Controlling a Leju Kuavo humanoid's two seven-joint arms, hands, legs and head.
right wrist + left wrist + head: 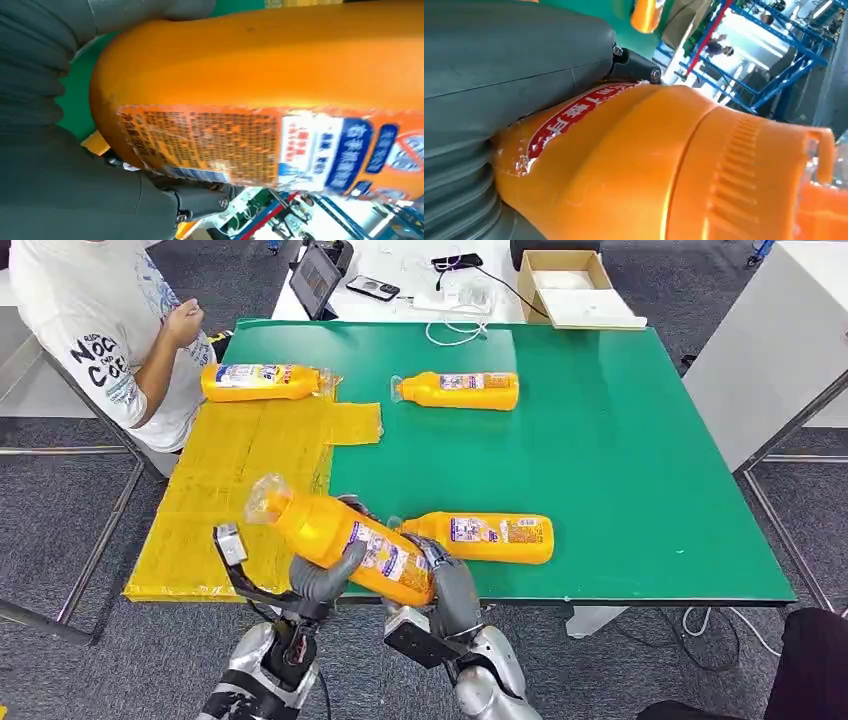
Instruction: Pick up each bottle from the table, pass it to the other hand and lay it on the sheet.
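Both hands meet at the bench's near edge: the left hand (325,580) and the right hand (450,585) each grip the raised bottle (345,540), which hangs tilted over the sheet's near right corner. The yellow sheet (235,495) lies open between that bottle and the bottle at its far end (262,382), bare across its middle and left. A seated person (110,330) leans at the sheet's far left corner, an arm close to that far bottle. Just right of the hands, a lying bottle (490,537) blocks the near green strip. Another bottle (460,390) lies farther back. The green bench (640,460) lies open to the right.
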